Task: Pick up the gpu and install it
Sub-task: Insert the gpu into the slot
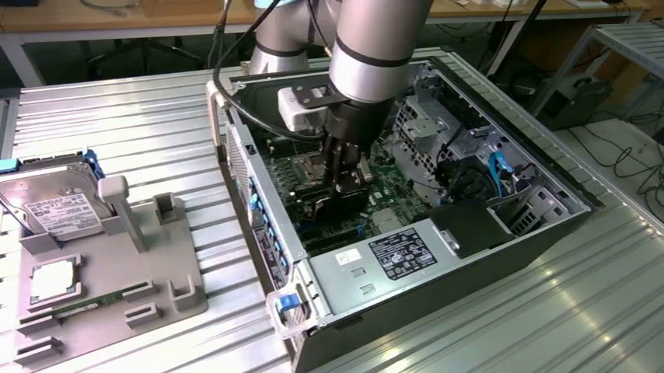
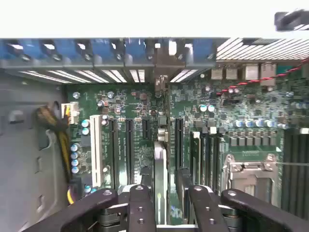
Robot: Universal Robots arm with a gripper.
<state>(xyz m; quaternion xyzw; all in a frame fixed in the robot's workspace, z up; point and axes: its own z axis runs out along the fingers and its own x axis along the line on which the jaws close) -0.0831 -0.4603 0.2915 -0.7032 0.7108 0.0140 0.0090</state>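
1 gripper (image 2: 160,203) of yours sits part open around the gpu (image 2: 160,166), edge-on and upright over the motherboard (image 2: 135,104) slots inside the open pc case (image 1: 539,167).

The card (image 2: 161,169) between the gripper (image 2: 166,203) fingers shows edge-on only, so its faces cannot be read, and its near end is lost behind the finger links. In the exterior view the arm (image 1: 363,54) covers the case (image 1: 518,225) interior toward 12 o'clock, and the card's lower edge sinks among dark parts where contact with a slot cannot be judged. The hard drive (image 1: 57,206) at 9 o'clock is cut by the frame's edge. The label on the power supply (image 1: 400,252) is too small to read.
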